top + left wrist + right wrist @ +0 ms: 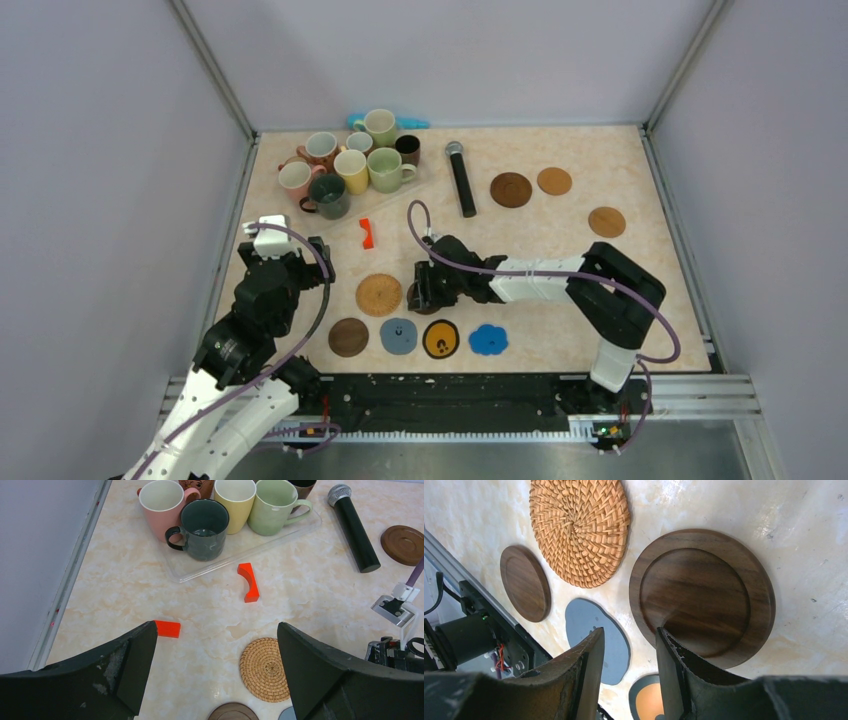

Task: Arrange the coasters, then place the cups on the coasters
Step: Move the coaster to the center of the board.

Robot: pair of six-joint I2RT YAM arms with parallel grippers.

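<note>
Coaster of dark wood is seen flat on the marbled tabletop, just beside the woven rattan coaster. Its near rim is straddled by the half-open jaws of the right gripper, with nothing clamped. It is judged light, stiff and slippery, best pinched at the raised rim. The left gripper is spread wide and empty near the rattan coaster. Mugs are crowded beyond it, within pale walls.

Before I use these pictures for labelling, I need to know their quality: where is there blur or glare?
Top view: evenly lit, sharp, soft shadows only. Left wrist view: mugs crisp, the left fingers up close look slightly soft. Right wrist view: woven coaster sharp, right fingers blurred, a light sheen on the table by the wooden coaster.
</note>
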